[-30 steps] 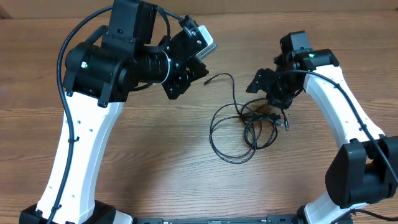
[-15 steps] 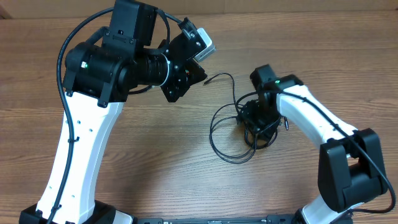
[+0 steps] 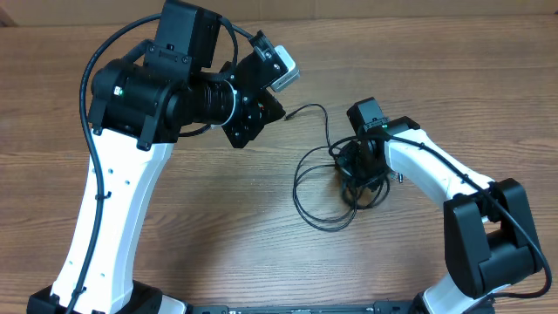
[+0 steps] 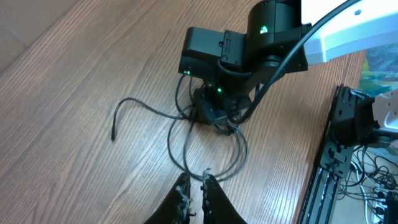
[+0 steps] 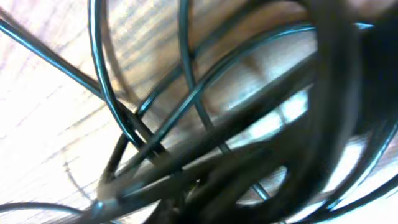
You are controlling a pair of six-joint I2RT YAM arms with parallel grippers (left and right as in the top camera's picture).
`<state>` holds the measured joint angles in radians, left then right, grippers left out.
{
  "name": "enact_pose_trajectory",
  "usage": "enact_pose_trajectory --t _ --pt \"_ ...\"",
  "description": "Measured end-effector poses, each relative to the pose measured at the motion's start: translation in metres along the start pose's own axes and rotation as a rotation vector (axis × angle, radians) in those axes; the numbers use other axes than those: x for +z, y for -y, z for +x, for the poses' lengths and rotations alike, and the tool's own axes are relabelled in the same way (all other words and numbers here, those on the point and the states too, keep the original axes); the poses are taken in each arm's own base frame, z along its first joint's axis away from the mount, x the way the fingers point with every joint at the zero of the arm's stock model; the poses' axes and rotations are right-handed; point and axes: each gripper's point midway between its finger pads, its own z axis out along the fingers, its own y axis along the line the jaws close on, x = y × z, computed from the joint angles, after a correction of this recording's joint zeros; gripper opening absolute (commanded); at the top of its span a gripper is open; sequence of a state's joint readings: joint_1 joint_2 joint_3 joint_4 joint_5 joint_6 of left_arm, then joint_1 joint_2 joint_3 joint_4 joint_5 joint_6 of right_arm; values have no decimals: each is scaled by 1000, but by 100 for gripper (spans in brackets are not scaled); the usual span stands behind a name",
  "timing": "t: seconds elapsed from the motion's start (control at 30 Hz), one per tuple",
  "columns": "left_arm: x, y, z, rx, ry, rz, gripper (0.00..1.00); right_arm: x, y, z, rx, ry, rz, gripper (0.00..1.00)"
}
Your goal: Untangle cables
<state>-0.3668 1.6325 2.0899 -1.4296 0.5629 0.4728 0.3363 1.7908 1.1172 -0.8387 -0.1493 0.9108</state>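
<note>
On the table (image 3: 218, 227), the right tool (image 3: 356, 167) clamps the cables (image 3: 296, 187) at their knot; left tool (image 4: 195, 180) hovers closed.

Black cables (image 5: 211, 174) fill the view, so close in front of the jaws that most are out of focus. Straight ahead of the jaws several thin strands cross one another in a knot. A thicker, blurred bundle runs from low on the jaws' left up toward their right. Beyond the crossing two strands stand nearly upright, and one curves over to the right. To the right of the jaws lies a broad dark blur; whether it is cord or finger cannot be told. The pale wood-grain table (image 5: 43, 124) shows through the gaps, brightest on the left.
</note>
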Motion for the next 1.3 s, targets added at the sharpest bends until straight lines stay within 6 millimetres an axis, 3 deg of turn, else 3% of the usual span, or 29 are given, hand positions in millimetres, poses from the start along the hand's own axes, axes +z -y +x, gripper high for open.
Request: enact_pose_trajectory --t 0.2,0.27,0.33,0.37,0.5,0.63,0.73,0.8,0.9,1.1,1.3 --pt "0 0 4 -8 -16 -5 8 -8 -28 5 -167 -42 -117 4" --pt "0 -1 4 -8 -20 -11 8 -23 -46 6 -228 -58 -176 4" --pt "0 -2 5 -8 -22 -14 10 -51 -72 2 -293 -48 -248 4" --pt "0 -2 5 -7 -22 -17 15 -76 -91 -2 -344 -22 -298 4" --pt "0 -5 3 -4 -18 -31 16 -169 -138 -8 -513 106 -451 4" --pt "0 -9 -2 2 2 -47 19 -263 -155 0 -704 282 -567 4" --pt "0 -11 -4 -7 10 -54 25 -309 -154 11 -853 402 -610 4" --pt "0 -11 -4 -11 10 -54 32 -322 -153 16 -940 452 -613 4" --pt "1 -10 -4 -19 10 -46 44 -324 -153 17 -1042 493 -598 4" --pt "3 -10 -4 -32 10 -41 57 -333 -165 10 -1132 588 -608 4" --pt "3 -11 -5 -30 12 -42 61 -384 -182 9 -1186 765 -682 4"
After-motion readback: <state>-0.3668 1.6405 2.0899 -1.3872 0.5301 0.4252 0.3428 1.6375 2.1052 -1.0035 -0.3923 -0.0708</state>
